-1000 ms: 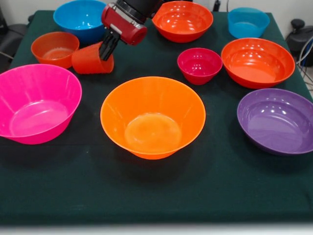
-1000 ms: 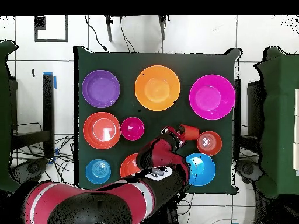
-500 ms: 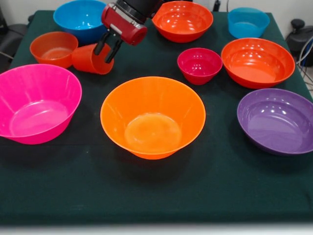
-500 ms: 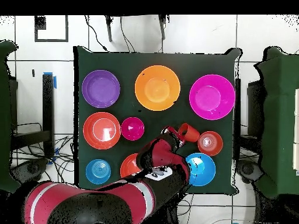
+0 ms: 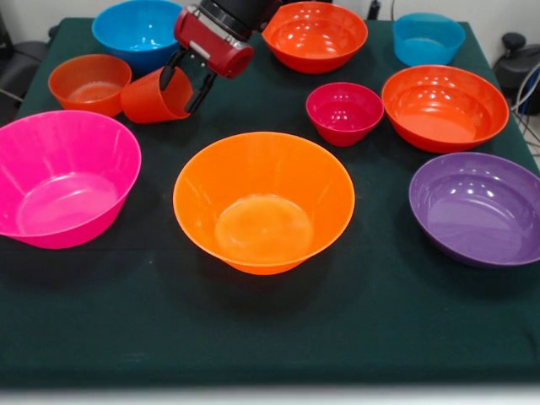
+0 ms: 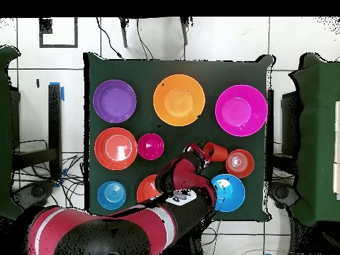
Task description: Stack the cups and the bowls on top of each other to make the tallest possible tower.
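The orange-red cup [image 5: 152, 99] [image 6: 216, 151] lies on its side at the back left of the table, its far end touching a small orange bowl [image 5: 89, 83]. My gripper [image 5: 186, 83] [image 6: 202, 151] is open, one finger on each side of the cup's near end. The large yellow-orange bowl [image 5: 263, 202] [image 6: 178, 99] stands upright in the middle with nothing in it. A large pink bowl [image 5: 63, 177] [image 6: 241, 110] sits to its left and a purple bowl [image 5: 477, 207] to its right.
A small magenta bowl [image 5: 344, 112] and an orange-red bowl [image 5: 445, 107] stand right of the gripper. Along the far edge are a blue bowl [image 5: 139, 32], another orange-red bowl [image 5: 315, 35] and a small blue bowl [image 5: 428, 38]. The arm [image 6: 133, 226] crosses them.
The gripper went from shut against the cup to open around it. The cup and the small orange bowl slid slightly left.
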`<move>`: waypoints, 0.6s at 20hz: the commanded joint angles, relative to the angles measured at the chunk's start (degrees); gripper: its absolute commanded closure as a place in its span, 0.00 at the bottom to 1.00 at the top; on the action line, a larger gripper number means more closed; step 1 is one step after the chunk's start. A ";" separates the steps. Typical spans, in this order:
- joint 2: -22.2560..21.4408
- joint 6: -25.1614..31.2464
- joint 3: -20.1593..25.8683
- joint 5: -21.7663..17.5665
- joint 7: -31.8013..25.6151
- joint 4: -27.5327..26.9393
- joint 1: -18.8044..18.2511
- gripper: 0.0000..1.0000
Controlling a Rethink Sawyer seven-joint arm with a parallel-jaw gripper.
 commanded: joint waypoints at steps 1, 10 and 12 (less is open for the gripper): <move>1.18 2.03 8.37 1.93 7.53 -2.73 -0.95 0.00; -0.22 4.61 8.81 2.89 7.77 -2.07 -0.38 0.00; -0.58 5.06 9.16 2.69 7.64 -2.21 -0.50 0.00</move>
